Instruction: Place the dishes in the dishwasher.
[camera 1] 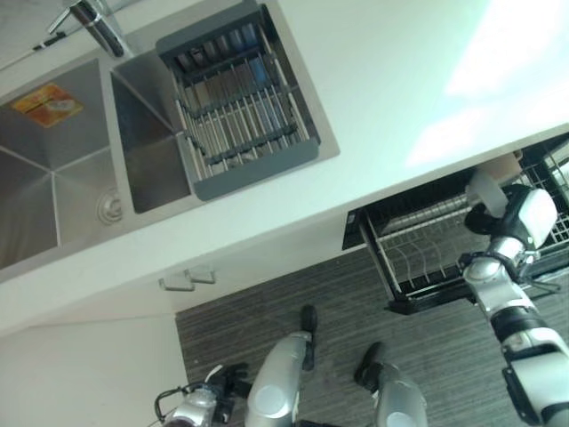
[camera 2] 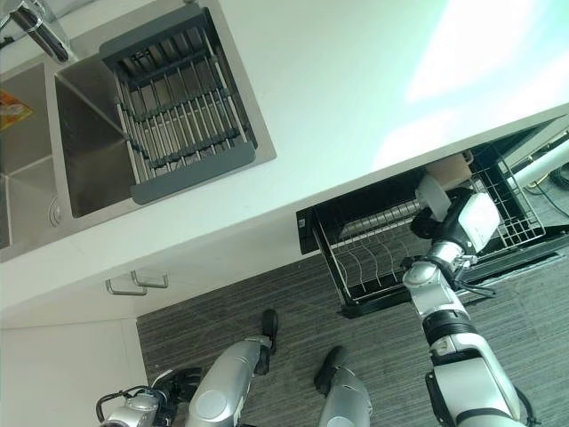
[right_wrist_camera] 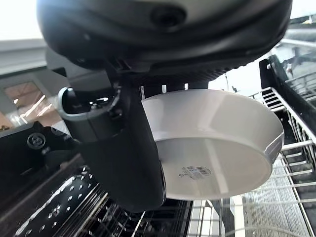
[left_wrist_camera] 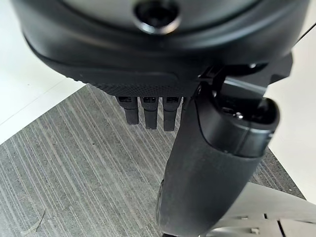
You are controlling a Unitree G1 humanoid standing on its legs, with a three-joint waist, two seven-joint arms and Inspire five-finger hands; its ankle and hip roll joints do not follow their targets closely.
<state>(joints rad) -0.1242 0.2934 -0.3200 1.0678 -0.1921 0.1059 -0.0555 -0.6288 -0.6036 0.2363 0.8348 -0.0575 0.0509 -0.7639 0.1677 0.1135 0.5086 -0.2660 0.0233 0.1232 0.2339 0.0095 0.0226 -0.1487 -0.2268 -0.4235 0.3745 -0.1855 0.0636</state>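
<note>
Right now the right hand (right_wrist_camera: 123,148) is clamped on a white bowl (right_wrist_camera: 217,148), held on edge directly above the dishwasher rack (camera 2: 373,258). Left hand (left_wrist_camera: 148,111) hangs relaxed by the floor, far off.

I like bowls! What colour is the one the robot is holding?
White. The bowl shows best in the right wrist view, pinched by the right robot hand.

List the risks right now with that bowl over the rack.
1. The right hand pinches the white bowl by its rim alone; it may slip and drop onto the rack.
2. The bowl hangs tilted above the wire tines, so it could land crooked or strike them.
3. The counter edge overhangs the rack, leaving little room for lifting.
</note>
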